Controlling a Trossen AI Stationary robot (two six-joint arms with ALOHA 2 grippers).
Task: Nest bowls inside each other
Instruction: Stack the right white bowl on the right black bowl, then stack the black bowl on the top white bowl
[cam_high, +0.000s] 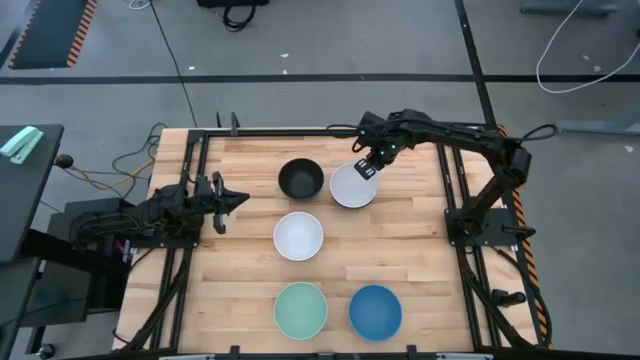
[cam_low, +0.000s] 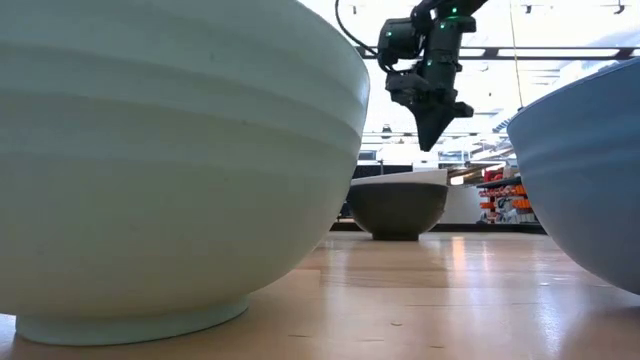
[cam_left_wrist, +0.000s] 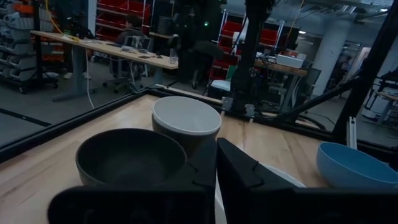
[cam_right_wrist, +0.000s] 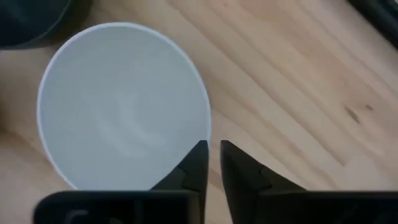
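Nearest the low camera: the pale mint green, smooth round bowl (cam_low: 170, 160), filling the view's left, with the blue round bowl (cam_low: 585, 170) at its right edge. From above, both sit on the wooden slatted table (cam_high: 420, 260), well apart from either arm's fingers.

Right gripper (cam_high: 367, 167) hangs over the far rim of a white round bowl (cam_high: 352, 186) with a dark outer wall, clear of it in the low view. Fingers nearly together (a thin gap shows in the right wrist view), pinching nothing; their tips point down just outside that bowl's rim.

A black round bowl (cam_high: 300, 179) stands just beside that white one, between the two grippers. A second white round bowl (cam_high: 298, 236) sits nearer the front, closer to the left fingers than to the right.

Left gripper (cam_high: 232, 202) waits at the table's left edge, fingers (cam_left_wrist: 249, 177) drawn almost together, empty, aimed toward the black bowl.
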